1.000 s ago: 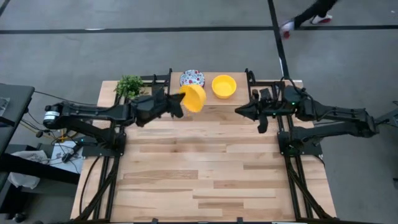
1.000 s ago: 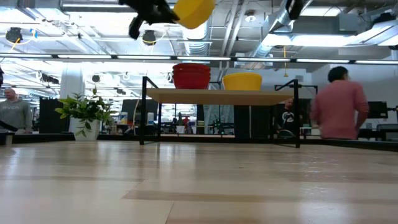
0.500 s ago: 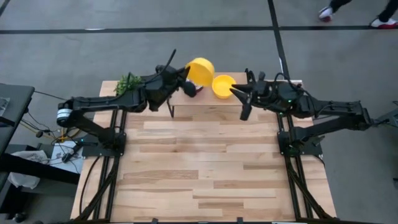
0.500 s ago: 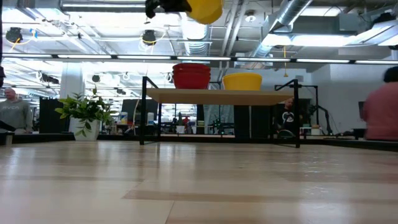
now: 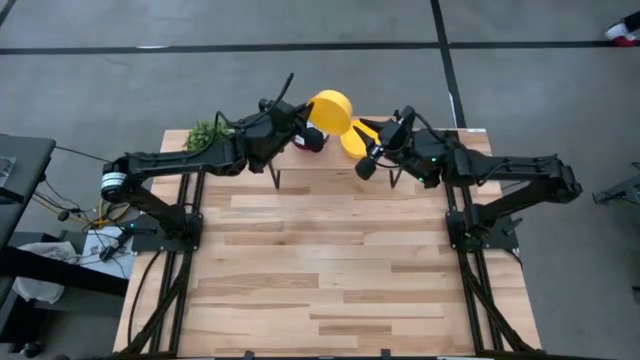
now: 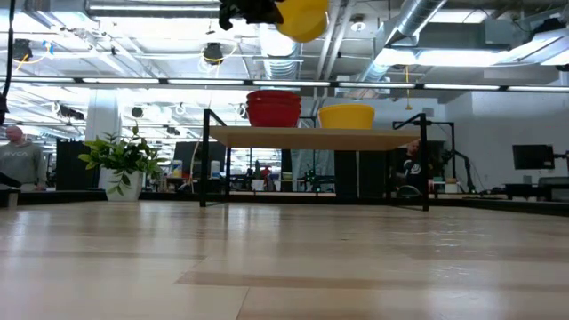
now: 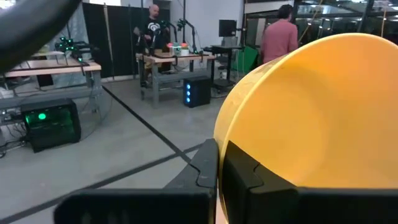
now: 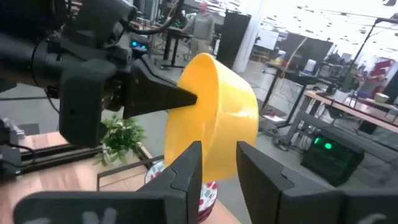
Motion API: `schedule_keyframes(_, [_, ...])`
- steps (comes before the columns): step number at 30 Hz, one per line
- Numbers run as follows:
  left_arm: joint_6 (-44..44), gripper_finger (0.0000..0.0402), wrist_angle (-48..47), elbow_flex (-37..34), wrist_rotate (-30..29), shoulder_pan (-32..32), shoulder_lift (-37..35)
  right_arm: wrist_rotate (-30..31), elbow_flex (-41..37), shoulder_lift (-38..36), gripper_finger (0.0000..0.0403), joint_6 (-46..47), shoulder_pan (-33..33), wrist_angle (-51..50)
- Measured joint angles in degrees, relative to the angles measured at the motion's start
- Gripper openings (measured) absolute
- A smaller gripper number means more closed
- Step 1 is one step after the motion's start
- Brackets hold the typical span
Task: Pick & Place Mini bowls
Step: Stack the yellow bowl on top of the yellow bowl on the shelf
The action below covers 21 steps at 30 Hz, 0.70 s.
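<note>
- Room: open workshop with ducts and strip lights overhead and benches of equipment well behind both end effectors; a person (image 6: 16, 153) standing far off at one side.
- Tabletop (image 5: 330, 260): pale wood planks, lying well below the left end effector and on the near side of it.
- Shelf (image 6: 316, 136): low raised rack at the far edge, directly beneath both end effectors; likely the stowing place for the bowls.
- Left end effector (image 5: 306, 128): clamped shut on the rim of a yellow bowl (image 5: 331, 108), carried high above the shelf and tipped on its side, a rim pinch being the simplest hold on so small a dish.
- Right end effector (image 8: 217, 165): fingers parted, nothing between them, aimed at the yellow bowl just ahead; probably lined up for a handover or to steady it, though not touching.
- Patterned bowls (image 6: 274, 108): red-sided stack on the shelf, right under the left end effector.
- Second yellow bowl (image 6: 347, 116): on the shelf beside that stack, below the right end effector.
- Plant (image 6: 123, 160): small green plant in a white pot behind the left end effector's arm, apart from the shelf.
</note>
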Motion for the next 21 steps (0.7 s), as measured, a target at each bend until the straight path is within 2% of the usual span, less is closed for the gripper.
schedule_keyframes(10, [1.7,0.0004,0.2,0.0,0.0,1.2,0.0,0.6,4.6,2.8,0.0136,2.2,0.1,-2.0])
schedule_keyframes(21, [1.9,0.0004,1.0,0.0,1.7,1.2,-0.1,0.5,4.7,4.5,0.0174,7.6,-0.8,-2.7])
